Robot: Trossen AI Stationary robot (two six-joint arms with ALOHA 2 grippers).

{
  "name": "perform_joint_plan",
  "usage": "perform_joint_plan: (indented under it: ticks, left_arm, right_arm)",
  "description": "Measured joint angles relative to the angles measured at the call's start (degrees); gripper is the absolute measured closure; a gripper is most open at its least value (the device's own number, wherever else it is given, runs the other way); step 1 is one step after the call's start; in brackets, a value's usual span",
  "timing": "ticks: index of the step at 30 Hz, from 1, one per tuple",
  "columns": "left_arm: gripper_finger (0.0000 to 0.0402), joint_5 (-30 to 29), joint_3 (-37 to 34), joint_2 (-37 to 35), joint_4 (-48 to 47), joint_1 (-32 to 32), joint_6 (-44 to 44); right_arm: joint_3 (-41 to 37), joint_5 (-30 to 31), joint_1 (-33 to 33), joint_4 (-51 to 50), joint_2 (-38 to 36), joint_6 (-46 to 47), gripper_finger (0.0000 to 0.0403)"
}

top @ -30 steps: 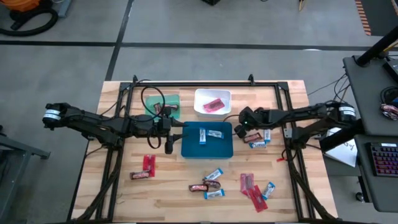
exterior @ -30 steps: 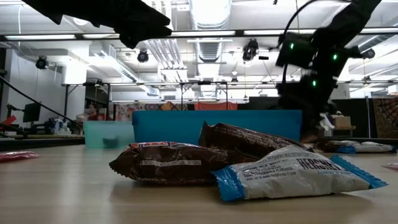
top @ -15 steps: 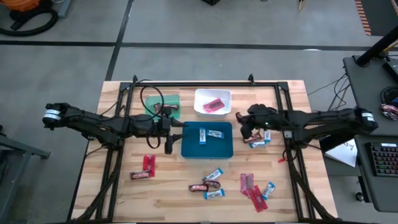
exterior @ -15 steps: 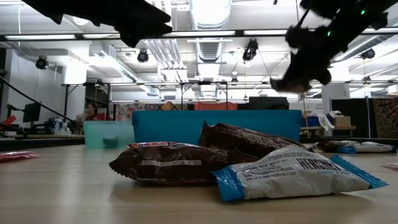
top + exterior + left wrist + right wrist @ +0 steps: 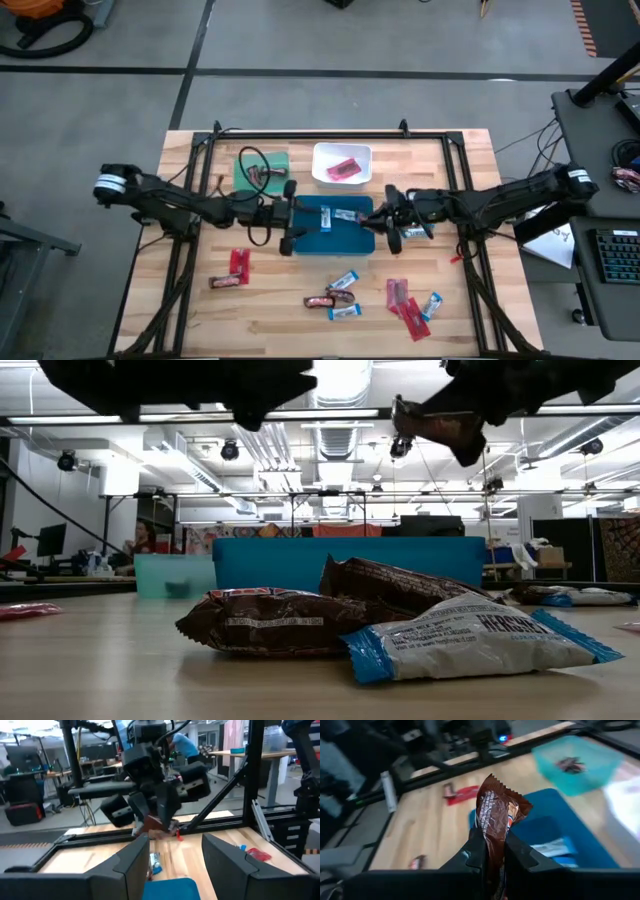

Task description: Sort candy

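Observation:
My right gripper (image 5: 386, 214) hangs above the right edge of the blue tray (image 5: 352, 240), shut on a dark brown candy bar (image 5: 496, 812), which is also seen high in the low view (image 5: 438, 424). My left gripper (image 5: 289, 218) stands open over the tray's left edge with nothing between its fingers (image 5: 134, 862). Two blue-and-white bars (image 5: 337, 215) lie in the blue tray, a red packet (image 5: 343, 168) in the white tray (image 5: 322, 152), and a brown bar (image 5: 263, 176) in the green tray (image 5: 244, 160). My right gripper pinches one end of the brown bar (image 5: 494, 849) between its two fingers (image 5: 472, 852). The fingers come nearly level from the table's right side. The rest of the bar sticks out past the fingertips, lifted clear above the tray.
Loose candy lies on the table: red and brown pieces (image 5: 233, 270) near left, a mixed cluster (image 5: 340, 296) near the middle, red and blue ones (image 5: 410, 303) near right, and blue-and-white bars (image 5: 416, 232) beside the blue tray. A black frame (image 5: 330, 134) runs around the table.
My right gripper has risen from the candy right of the blue tray with the brown bar, tipped from pointing down to nearly level, and gone left to the tray's right edge. My left gripper has moved right, over the tray's left edge, still open.

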Motion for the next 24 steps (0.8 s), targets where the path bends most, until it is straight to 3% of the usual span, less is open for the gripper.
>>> perform_joint_plan:
  ticks: [8,24]
  left_arm:
    - [0.0235,8.5,4.9,10.2,7.8,0.0,6.1]
    - [0.0235,8.7,10.0,21.1,12.3,1.8,5.6]
  right_arm:
    - [0.0,-4.2,0.3,9.6,8.1,-1.0,0.0374]
    - [0.0,-6.6,0.3,15.3,11.0,-2.0,0.0374]
